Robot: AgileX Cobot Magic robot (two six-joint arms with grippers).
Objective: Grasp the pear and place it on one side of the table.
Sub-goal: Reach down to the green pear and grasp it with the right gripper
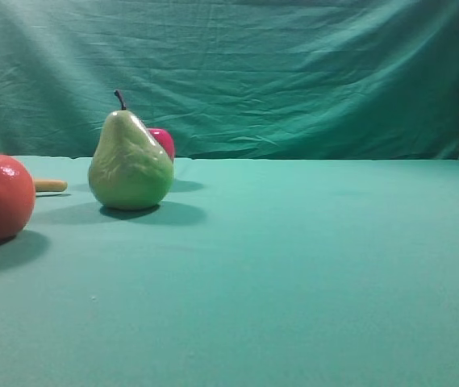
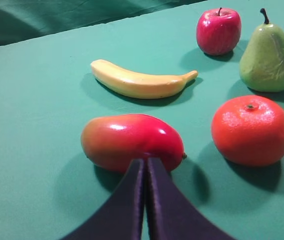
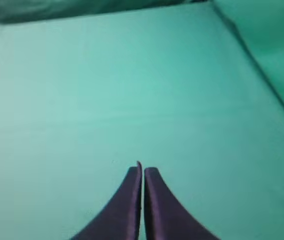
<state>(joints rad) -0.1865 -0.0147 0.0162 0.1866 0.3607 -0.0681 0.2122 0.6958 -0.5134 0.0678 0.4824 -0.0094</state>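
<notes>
The glossy yellow-green pear [image 1: 130,161] stands upright on the teal table [image 1: 310,266], left of centre in the exterior view. From the left wrist it shows at the far right [image 2: 270,55]. My left gripper [image 2: 145,161] is shut with nothing in it, hovering in front of a red-yellow mango, well short of the pear. My right gripper [image 3: 142,170] is shut and empty over bare cloth. Neither gripper shows in the exterior view.
A red apple [image 2: 218,31] sits just behind the pear. A large orange-red round fruit [image 2: 251,130], a mango [image 2: 129,140] and a banana [image 2: 142,82] lie to the pear's left. The wrinkled backdrop [image 1: 253,72] closes the far edge.
</notes>
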